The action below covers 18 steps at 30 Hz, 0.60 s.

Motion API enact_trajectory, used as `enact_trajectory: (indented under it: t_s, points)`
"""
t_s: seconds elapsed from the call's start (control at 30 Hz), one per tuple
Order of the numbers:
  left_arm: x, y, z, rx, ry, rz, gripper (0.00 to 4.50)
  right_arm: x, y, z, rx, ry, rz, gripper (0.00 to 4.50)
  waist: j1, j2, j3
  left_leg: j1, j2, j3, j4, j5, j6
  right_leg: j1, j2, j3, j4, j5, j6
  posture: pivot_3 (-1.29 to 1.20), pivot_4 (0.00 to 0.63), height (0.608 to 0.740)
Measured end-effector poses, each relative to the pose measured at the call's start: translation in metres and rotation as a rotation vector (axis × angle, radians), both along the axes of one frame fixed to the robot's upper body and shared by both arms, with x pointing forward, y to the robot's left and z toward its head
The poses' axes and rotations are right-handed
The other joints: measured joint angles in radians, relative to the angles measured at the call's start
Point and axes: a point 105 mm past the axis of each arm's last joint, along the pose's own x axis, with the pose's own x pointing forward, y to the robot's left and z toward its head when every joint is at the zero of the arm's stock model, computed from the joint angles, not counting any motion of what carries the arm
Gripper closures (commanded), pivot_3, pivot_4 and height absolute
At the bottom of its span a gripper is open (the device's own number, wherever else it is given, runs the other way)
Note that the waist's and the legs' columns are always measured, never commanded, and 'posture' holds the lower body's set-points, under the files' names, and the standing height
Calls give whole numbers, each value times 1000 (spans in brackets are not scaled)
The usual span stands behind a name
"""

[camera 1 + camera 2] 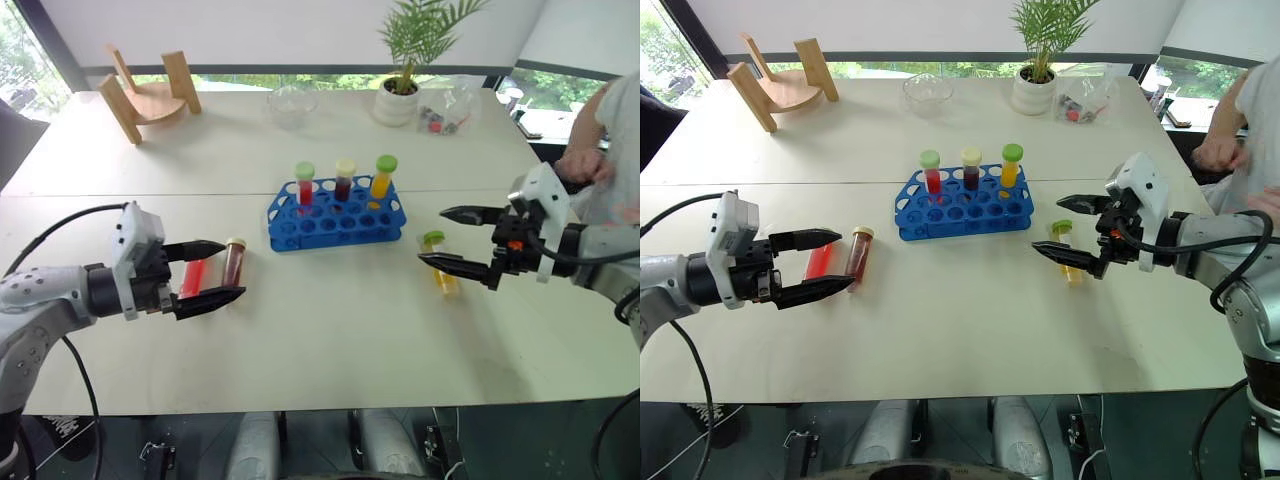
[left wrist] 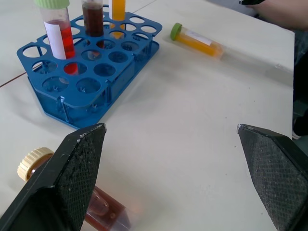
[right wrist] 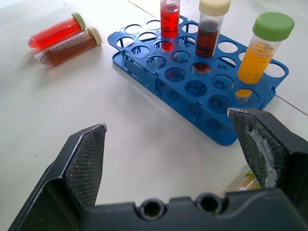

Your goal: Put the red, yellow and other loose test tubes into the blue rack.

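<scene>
The blue rack (image 1: 337, 213) stands mid-table with three capped test tubes upright in its back row: bright red (image 1: 305, 183), dark red (image 1: 344, 178) and yellow (image 1: 383, 176). Left of it, a bright red tube (image 1: 193, 277) and a dark red, cream-capped tube (image 1: 233, 262) lie side by side. My left gripper (image 1: 234, 268) hovers open over these two, holding nothing. On the rack's other side lies a yellow tube with a green cap (image 1: 440, 268). My right gripper (image 1: 431, 235) hangs open just above it, also holding nothing.
A wooden stand (image 1: 150, 95) sits at the back left, with a glass bowl (image 1: 291, 103), a potted plant (image 1: 398, 100) and a clear bag (image 1: 445, 115) along the back. A person (image 1: 600, 140) stands at the table's right edge.
</scene>
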Motion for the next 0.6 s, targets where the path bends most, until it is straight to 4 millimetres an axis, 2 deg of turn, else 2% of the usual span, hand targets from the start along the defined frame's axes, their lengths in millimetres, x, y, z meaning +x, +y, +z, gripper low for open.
enact_trajectory:
  t_s: [0.6]
  points:
    - [-3,-5,2,-21,22,-14,9,1,-1,-3,-14,6,-8,0,0,0,0,0,0,0,0,0,0,0,0,0,0,0,1,0,150,740]
